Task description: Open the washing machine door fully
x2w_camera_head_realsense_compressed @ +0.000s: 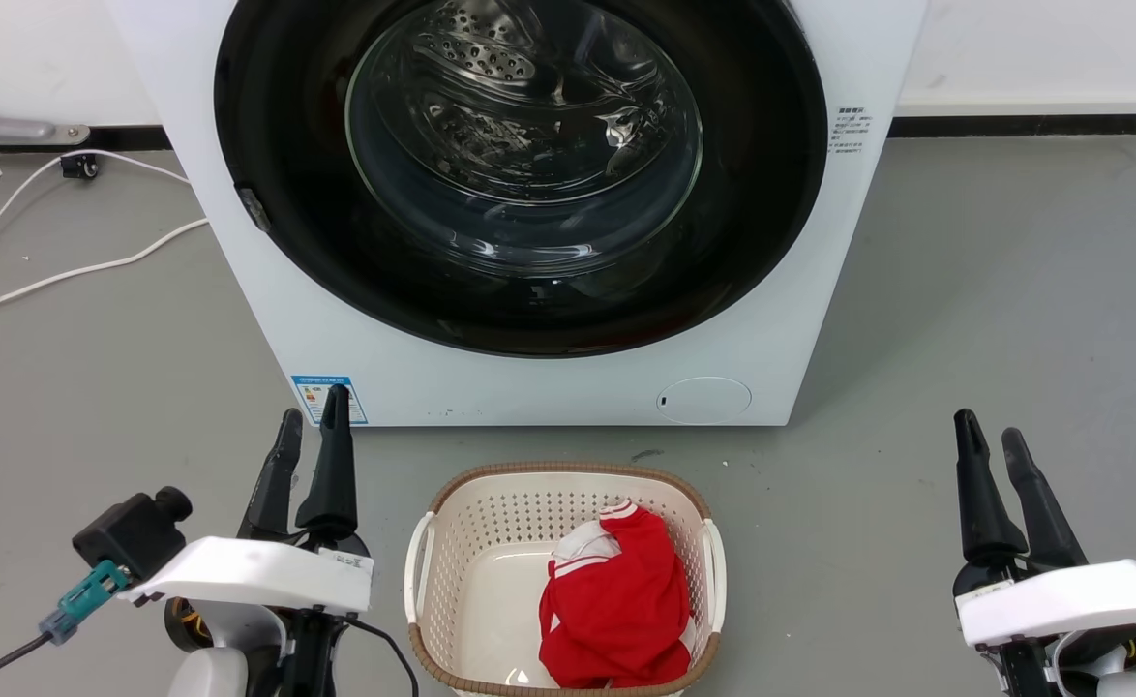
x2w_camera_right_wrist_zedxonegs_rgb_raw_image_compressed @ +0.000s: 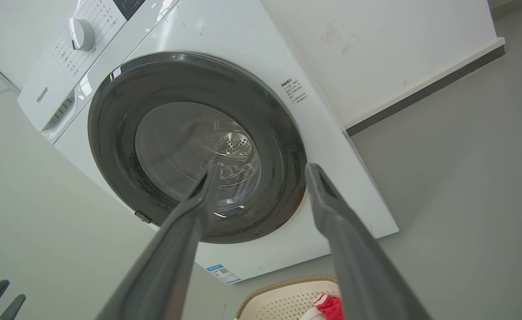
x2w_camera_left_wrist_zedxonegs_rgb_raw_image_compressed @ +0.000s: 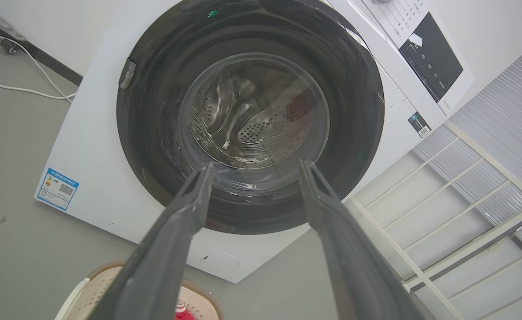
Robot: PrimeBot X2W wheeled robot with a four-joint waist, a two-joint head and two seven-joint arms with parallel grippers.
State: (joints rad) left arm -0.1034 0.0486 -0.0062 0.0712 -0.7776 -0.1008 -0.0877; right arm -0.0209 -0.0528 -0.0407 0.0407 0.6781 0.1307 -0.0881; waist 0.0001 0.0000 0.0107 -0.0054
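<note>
The washing machine (x2w_camera_head_realsense_compressed: pixel 549 392) stands white and boxy straight ahead on the grey floor. Its round glossy black washing machine door (x2w_camera_head_realsense_compressed: pixel 757 223) lies flush against the front, shut, and the steel drum shows through the glass window. A small grey tab (x2w_camera_head_realsense_compressed: pixel 253 208) sits on the door's left edge. My left gripper (x2w_camera_head_realsense_compressed: pixel 313 407) is open at the lower left, short of the machine and touching nothing. My right gripper (x2w_camera_head_realsense_compressed: pixel 987 426) is open at the lower right, also empty. The left wrist view frames the door (x2w_camera_left_wrist_zedxonegs_rgb_raw_image_compressed: pixel 154 133) between the fingers of the left gripper (x2w_camera_left_wrist_zedxonegs_rgb_raw_image_compressed: pixel 256 164). The right wrist view does likewise: door (x2w_camera_right_wrist_zedxonegs_rgb_raw_image_compressed: pixel 114 133), right gripper (x2w_camera_right_wrist_zedxonegs_rgb_raw_image_compressed: pixel 263 166).
A cream laundry basket (x2w_camera_head_realsense_compressed: pixel 430 542) holding a red garment (x2w_camera_head_realsense_compressed: pixel 616 600) sits on the floor between my arms, just before the machine. White cables (x2w_camera_head_realsense_compressed: pixel 45 276) trail over the floor at the left. A white rack (x2w_camera_left_wrist_zedxonegs_rgb_raw_image_compressed: pixel 443 200) stands to the machine's right.
</note>
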